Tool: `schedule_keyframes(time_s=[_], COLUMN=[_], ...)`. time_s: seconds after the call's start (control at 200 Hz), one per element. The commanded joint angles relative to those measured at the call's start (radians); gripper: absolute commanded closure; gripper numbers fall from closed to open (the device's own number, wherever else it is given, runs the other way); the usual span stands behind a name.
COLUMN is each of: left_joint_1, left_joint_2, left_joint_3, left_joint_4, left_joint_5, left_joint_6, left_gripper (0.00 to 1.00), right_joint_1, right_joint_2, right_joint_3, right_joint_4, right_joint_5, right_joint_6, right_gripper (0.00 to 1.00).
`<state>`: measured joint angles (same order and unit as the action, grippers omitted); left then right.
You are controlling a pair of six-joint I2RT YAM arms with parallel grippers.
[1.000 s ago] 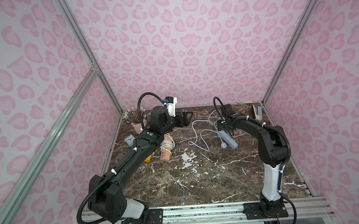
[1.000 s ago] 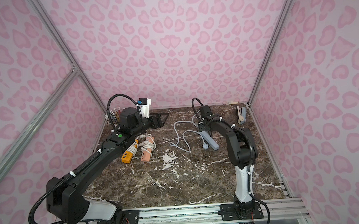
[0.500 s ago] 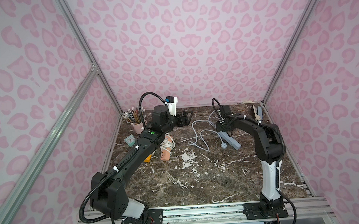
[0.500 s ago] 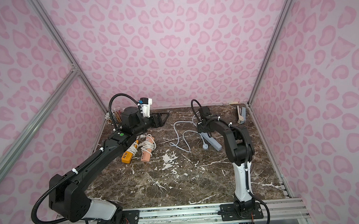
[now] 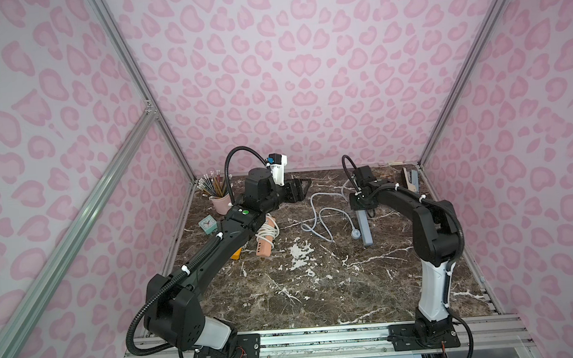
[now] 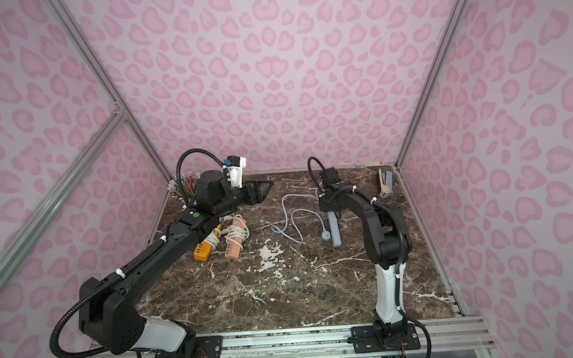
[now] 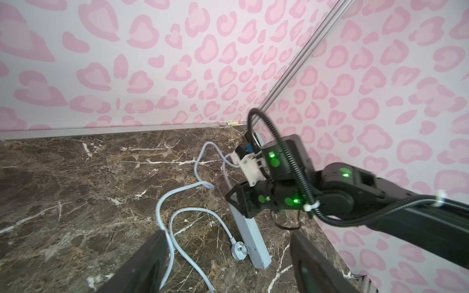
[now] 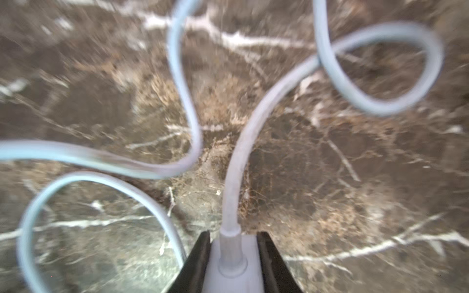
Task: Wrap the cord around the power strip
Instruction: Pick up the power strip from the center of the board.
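Note:
A grey-blue power strip (image 5: pixel 365 228) (image 6: pixel 335 231) lies on the marble table, right of centre. Its pale cord (image 5: pixel 317 215) (image 6: pixel 290 216) snakes loose to the left in loops, and the round plug (image 5: pixel 356 233) (image 7: pixel 239 251) rests beside the strip. My right gripper (image 5: pixel 360 206) (image 8: pixel 234 237) is shut on the strip's far end (image 8: pixel 233 276), where the cord (image 8: pixel 238 162) comes out. My left gripper (image 5: pixel 307 189) (image 7: pixel 228 263) hangs open above the table's back, left of the cord (image 7: pixel 177 195), holding nothing. Its wrist view shows the strip (image 7: pixel 250 236) under the right gripper (image 7: pixel 243 203).
A pink power strip (image 5: pixel 266 238) and an orange one (image 6: pixel 203 251), each wound with white cord, lie under my left arm. A pencil cup (image 5: pixel 219 202) and a small clock (image 5: pixel 209 224) stand at the back left. A stapler (image 5: pixel 410 180) sits at the back right, by the wall.
My right gripper has closed on the power strip's far end, and that arm's elbow has shifted a little to the right. The left gripper has barely moved.

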<state>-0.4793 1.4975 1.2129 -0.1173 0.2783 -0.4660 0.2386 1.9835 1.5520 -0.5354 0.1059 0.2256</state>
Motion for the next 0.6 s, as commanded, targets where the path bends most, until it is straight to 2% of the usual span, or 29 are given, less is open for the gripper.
schedule_keyframes(time_s=[0.0,0.05,0.17,0.25,0.305,0.395,0.595], left_joint_1=[-0.040,-0.076,-0.189,-0.270,-0.314,-0.368,-0.421], left_joint_2=[0.020,0.039,0.098,0.141,0.166,0.204,0.280], left_joint_3=[0.041,0.060,0.066,0.099,0.108,0.131,0.172], left_joint_4=[-0.055,-0.085,-0.094,-0.102,-0.102,-0.115,-0.228], left_joint_5=[-0.077,-0.110,-0.132,-0.154,-0.177,-0.241,-0.407], left_joint_6=[0.101,0.138,0.184,0.207,0.225,0.274,0.364], left_gripper=[0.23,0.23,0.20,0.18,0.11,0.06,0.06], right_joint_1=[-0.021,-0.030,-0.025,-0.024,-0.021,0.004,0.028], right_joint_2=[-0.134,-0.207,-0.358,-0.443,-0.486,-0.513,-0.571], right_joint_3=[-0.034,-0.086,-0.233,-0.316,-0.359,-0.363,-0.401], right_joint_4=[0.087,0.142,0.284,0.370,0.414,0.404,0.403], right_joint_5=[-0.109,-0.176,-0.279,-0.301,-0.304,-0.278,-0.210], right_joint_6=[0.126,0.215,0.437,0.580,0.658,0.711,0.786], right_gripper=[0.71,0.74,0.74,0.74,0.75,0.75,0.76])
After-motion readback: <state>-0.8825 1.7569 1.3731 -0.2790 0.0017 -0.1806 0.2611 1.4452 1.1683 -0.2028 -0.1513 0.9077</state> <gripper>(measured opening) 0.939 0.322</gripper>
